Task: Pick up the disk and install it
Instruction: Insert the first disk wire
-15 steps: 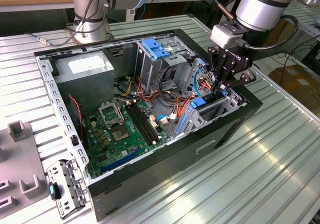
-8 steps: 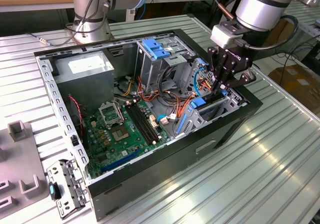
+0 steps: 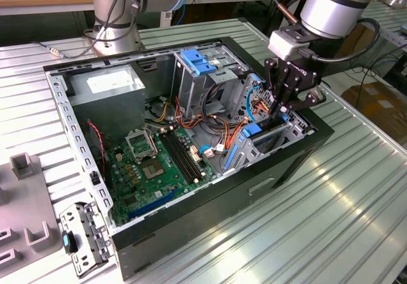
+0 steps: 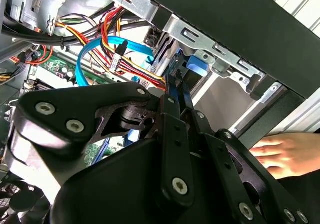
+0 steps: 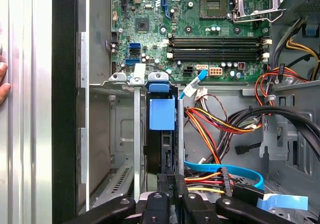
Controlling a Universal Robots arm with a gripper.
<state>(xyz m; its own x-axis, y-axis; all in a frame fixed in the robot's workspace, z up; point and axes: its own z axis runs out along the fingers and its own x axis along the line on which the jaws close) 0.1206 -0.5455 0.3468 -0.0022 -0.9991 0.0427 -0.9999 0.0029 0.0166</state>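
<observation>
Open computer case (image 3: 289, 163) on ribbed metal table (image 3: 337, 227)

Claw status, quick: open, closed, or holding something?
Claw: fingers drawn together on the disk, which stands edge-up in the drive bay.

Black computer case (image 3: 280, 169) on a ribbed silver table (image 3: 356, 220), green motherboard (image 3: 159, 169) inside it, blue latch bracket (image 3: 197, 61) atop the grey cage, blue carrier rail of what seems the disk (image 5: 162, 113), red-yellow-orange wires (image 5: 215, 121) beside it, matte black gripper (image 3: 284, 106).
</observation>
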